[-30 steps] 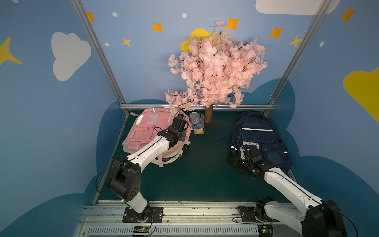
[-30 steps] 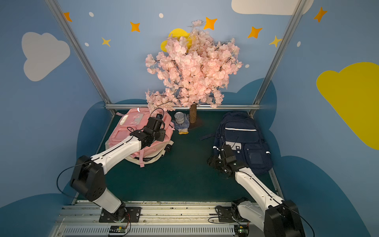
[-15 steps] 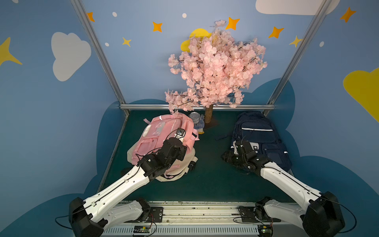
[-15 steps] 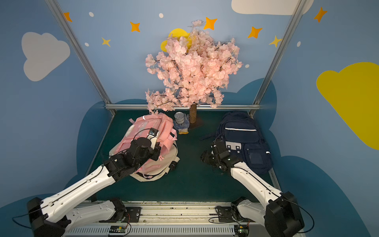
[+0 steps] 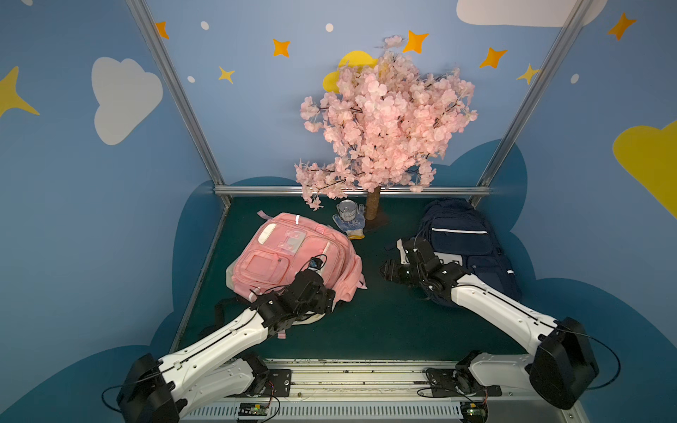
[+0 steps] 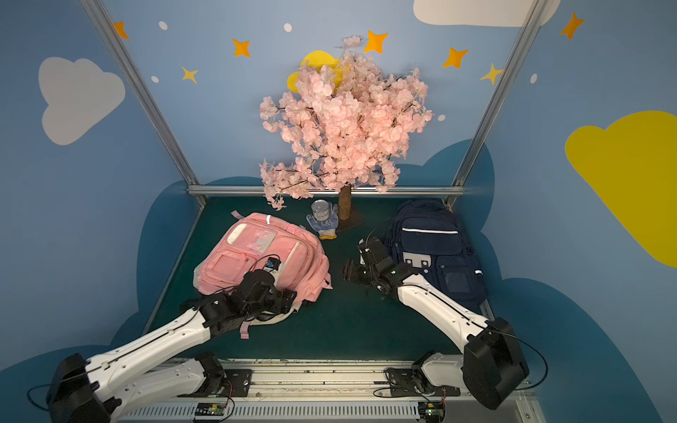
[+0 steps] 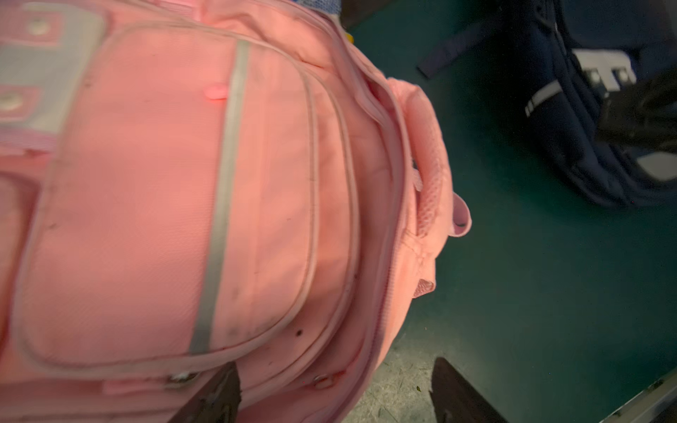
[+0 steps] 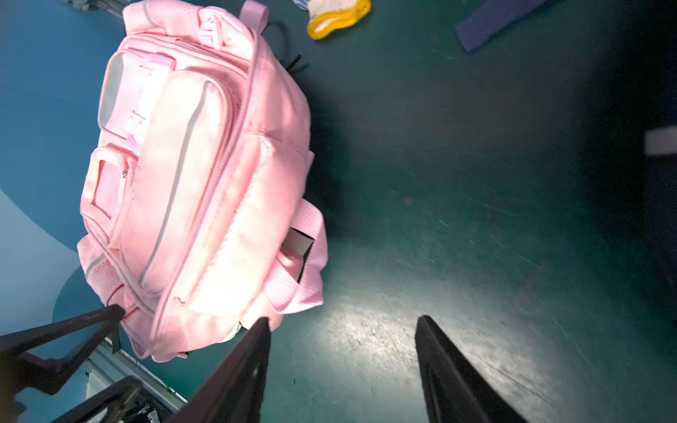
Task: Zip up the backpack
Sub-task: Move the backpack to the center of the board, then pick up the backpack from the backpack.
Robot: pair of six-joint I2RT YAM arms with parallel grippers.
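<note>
- Pink backpack (image 5: 293, 256): soft woven fabric with rounded pockets, pale piping and a grey reflective strip. I see it lying face-up in front of the blossom tree (image 5: 384, 121), on the left arm's side.
- Left gripper (image 7: 337, 366): dark wedge-shaped fingers spread wide and released. They straddle the corner of the pink backpack farthest from the tree, and a small metal zip pull (image 7: 326, 381) lies between them.
- In both top views the left wrist hides that end of the pink backpack from me.
- Right gripper (image 8: 344, 319): fingers apart with nothing between them, over bare mat in front of the tree.
- Navy backpack (image 5: 465, 241): dark cloth with a white stripe, on the right arm's side of the tree. The right arm crosses its near edge.
- Tin can (image 5: 347, 210): a shiny cylinder standing on a knit glove (image 5: 351, 227) with a yellow cuff, at the tree's foot.
- Mat (image 5: 384, 322): dark green, flat and scuffed, running under the tree and both packs.
</note>
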